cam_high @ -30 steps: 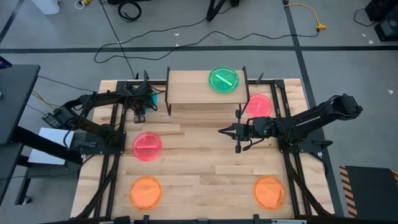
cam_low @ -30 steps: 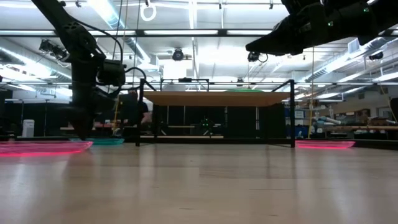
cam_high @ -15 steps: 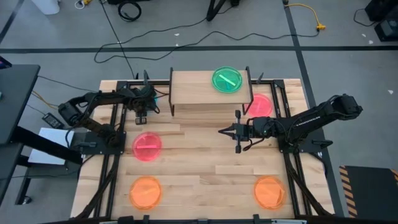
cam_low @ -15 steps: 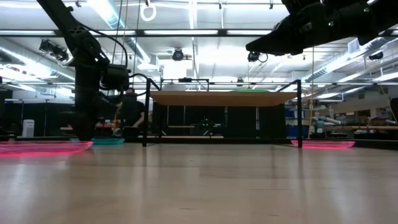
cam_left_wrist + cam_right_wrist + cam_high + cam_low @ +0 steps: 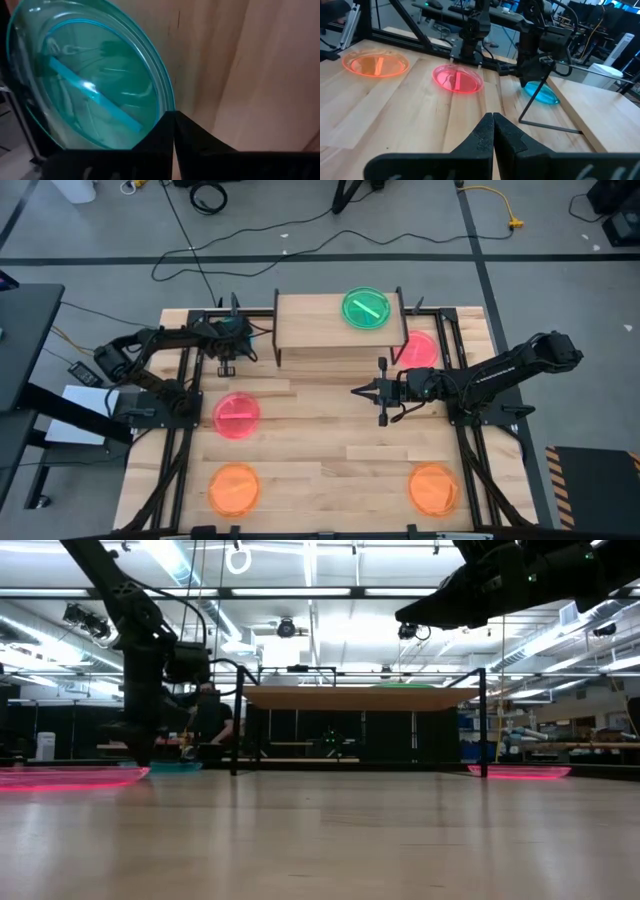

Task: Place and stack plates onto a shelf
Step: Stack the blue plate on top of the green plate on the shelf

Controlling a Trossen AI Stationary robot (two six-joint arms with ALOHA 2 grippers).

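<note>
A teal plate point(image 5: 95, 80) lies on the table just left of the shelf point(image 5: 310, 320), beside its left legs. My left gripper point(image 5: 228, 350) stands over the plate's near edge, pointing down, shut on its rim. A green plate point(image 5: 365, 308) rests flat on the shelf's right half. My right gripper point(image 5: 356, 390) hovers shut and empty over the table's middle, in front of the shelf. My left gripper pinches the teal plate's rim point(image 5: 167, 102) between its two fingertips, at the edge nearest the gripper. The fingers come from above, pointing down. The plate still lies flat on the table point(image 5: 542, 93).
One pink plate point(image 5: 236, 416) lies left of centre, another point(image 5: 418, 348) by the shelf's right legs. Two orange plates point(image 5: 234, 488) point(image 5: 433, 488) lie near the front edge. The shelf's thin black legs point(image 5: 540, 112) stand close to the left gripper. Bare wood lies between the plates.
My left gripper has moved a little toward the table's right edge and has shut on the teal plate's rim. The shelf, with the green plate on it, has slid a short way toward the right edge.
</note>
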